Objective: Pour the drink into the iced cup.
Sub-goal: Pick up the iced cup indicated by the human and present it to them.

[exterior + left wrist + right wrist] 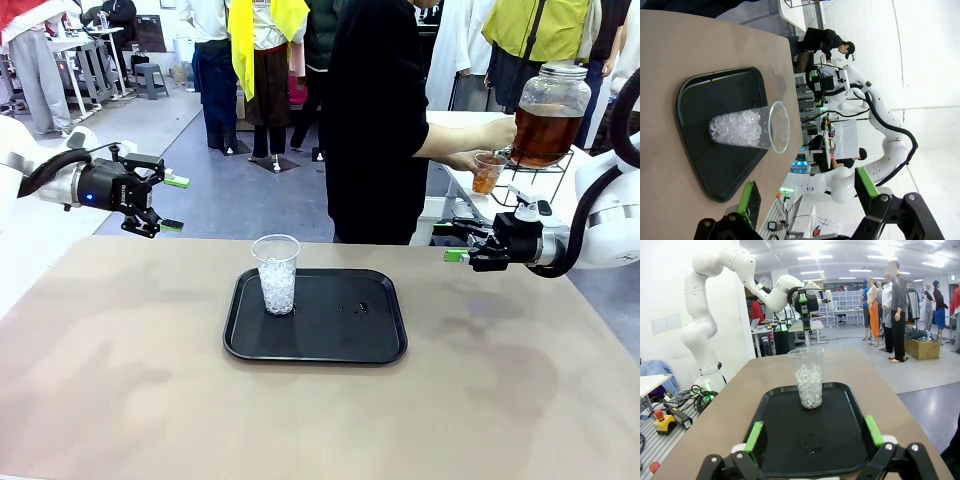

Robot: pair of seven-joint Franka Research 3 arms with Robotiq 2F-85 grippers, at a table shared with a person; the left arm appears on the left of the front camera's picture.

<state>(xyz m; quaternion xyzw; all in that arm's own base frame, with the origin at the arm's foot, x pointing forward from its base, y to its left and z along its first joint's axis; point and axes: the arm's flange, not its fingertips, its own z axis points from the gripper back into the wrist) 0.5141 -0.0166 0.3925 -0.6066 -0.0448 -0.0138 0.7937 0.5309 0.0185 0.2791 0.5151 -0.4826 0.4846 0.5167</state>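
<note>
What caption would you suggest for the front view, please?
Iced cup on black tray, left gripper and right gripper open; person holds small cup at drink jar.

A grey floor (pixel 200 150) is seen beyond the tan table (pixel 120 380), by which the lower half of the front view is taken up. At ten o'clock in that view a grey stool (pixel 150 78) is set near a light workbench (pixel 90 45). At two o'clock a white side table (pixel 455 120) is placed. In the right wrist view a white wall (pixel 665 300) is shown at nine o'clock. The ceiling at twelve o'clock is lined with strip lights (pixel 810 272), under which pale shelving (pixel 845 300) is ranged. A brown box (pixel 922 347) is set on the floor at three o'clock.
</note>
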